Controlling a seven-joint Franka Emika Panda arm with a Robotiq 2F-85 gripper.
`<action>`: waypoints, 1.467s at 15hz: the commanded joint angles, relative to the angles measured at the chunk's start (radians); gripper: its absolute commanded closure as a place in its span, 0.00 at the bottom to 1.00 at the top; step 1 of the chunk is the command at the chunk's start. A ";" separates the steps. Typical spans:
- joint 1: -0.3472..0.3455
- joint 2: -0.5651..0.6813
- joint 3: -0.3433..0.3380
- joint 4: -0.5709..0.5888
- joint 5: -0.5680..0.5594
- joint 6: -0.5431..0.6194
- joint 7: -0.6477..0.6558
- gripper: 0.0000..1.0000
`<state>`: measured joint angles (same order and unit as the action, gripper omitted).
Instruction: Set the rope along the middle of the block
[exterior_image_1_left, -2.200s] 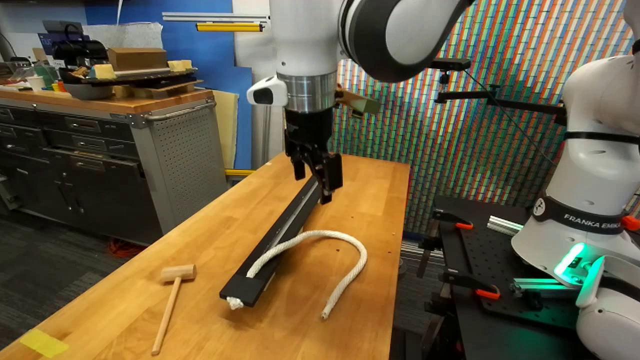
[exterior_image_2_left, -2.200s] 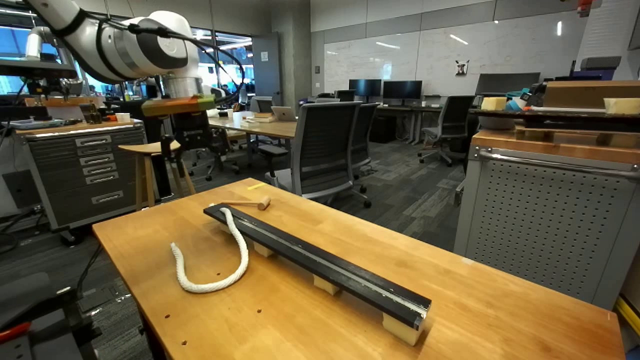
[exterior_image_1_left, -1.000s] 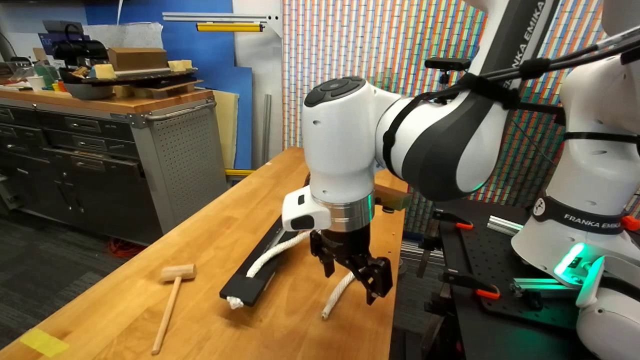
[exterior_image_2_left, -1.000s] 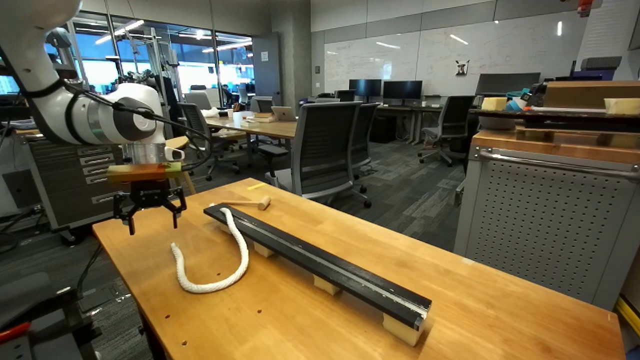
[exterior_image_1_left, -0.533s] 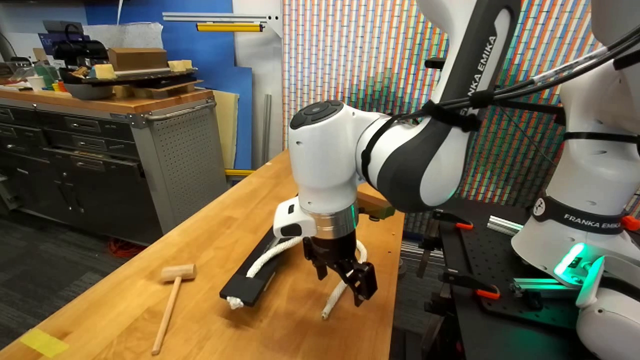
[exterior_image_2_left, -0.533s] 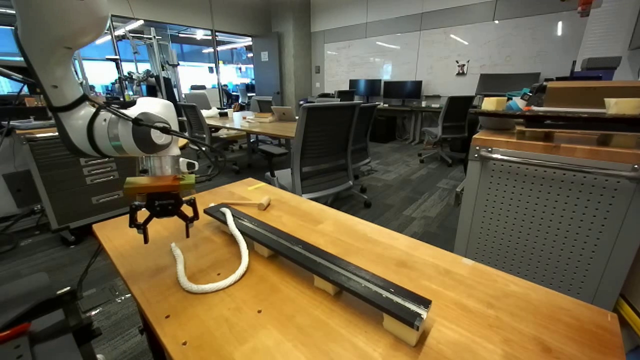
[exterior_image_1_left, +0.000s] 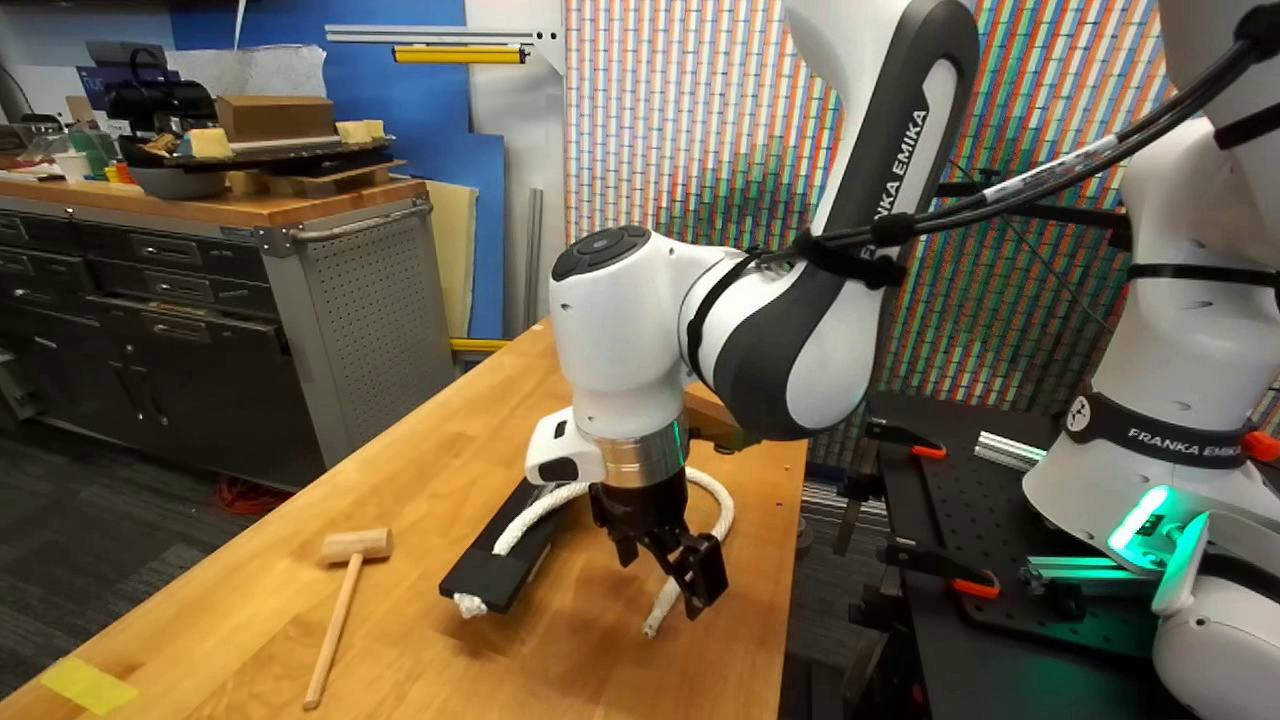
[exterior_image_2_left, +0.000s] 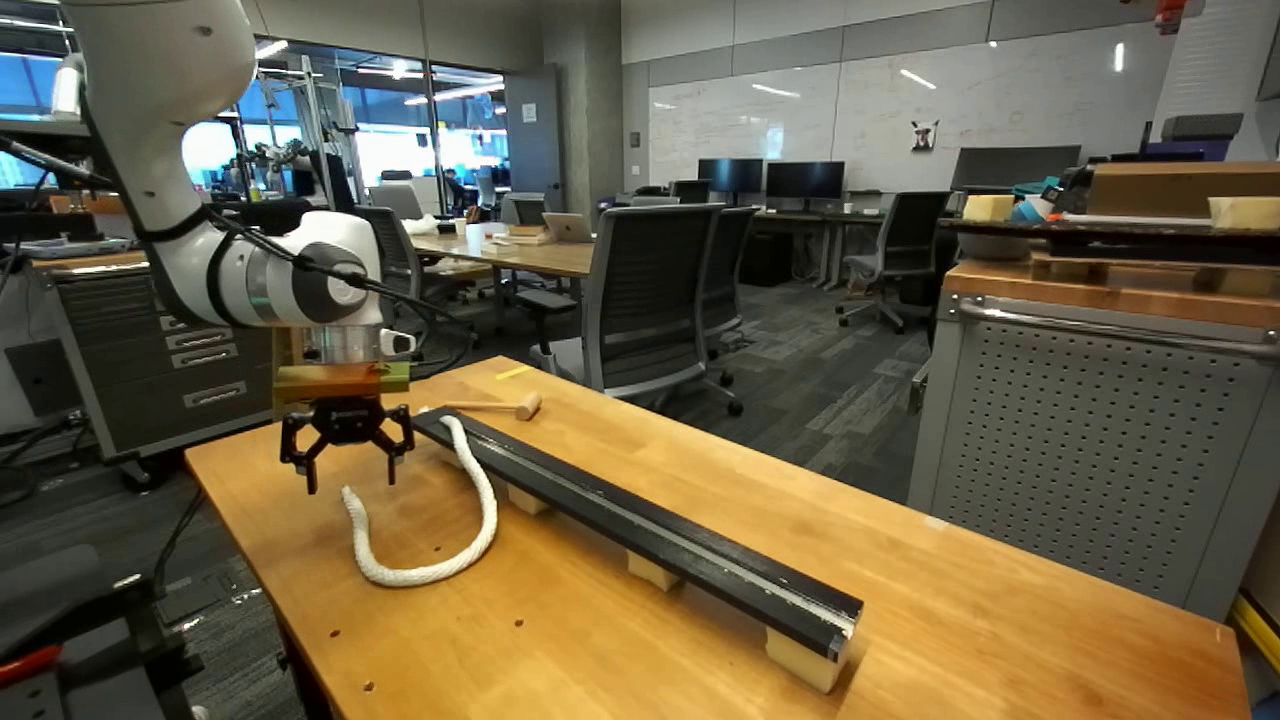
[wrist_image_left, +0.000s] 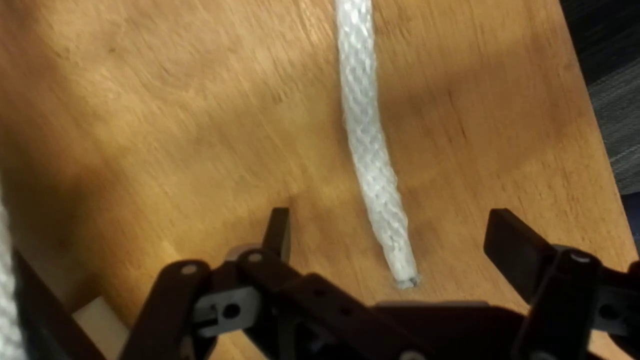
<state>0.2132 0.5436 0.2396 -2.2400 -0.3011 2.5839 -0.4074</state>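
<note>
While the fingers are hanging apart over the loose end of the rope, the rest is curving across the desk onto the block. Grasping is seemingly pending, likely calling for lowering, closing and laying it along the block's middle.

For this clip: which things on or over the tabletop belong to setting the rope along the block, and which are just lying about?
For the job:
white rope
black block, on pale supports
gripper, open

Just lying about:
wooden mallet
yellow strip
</note>
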 joint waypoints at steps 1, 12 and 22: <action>-0.011 0.027 0.014 0.022 0.009 0.001 -0.023 0.00; -0.005 0.045 0.014 0.032 0.004 -0.003 -0.012 0.73; -0.028 -0.036 0.021 -0.018 0.050 0.011 0.017 0.97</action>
<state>0.2088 0.5641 0.2461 -2.2172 -0.2828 2.5838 -0.4027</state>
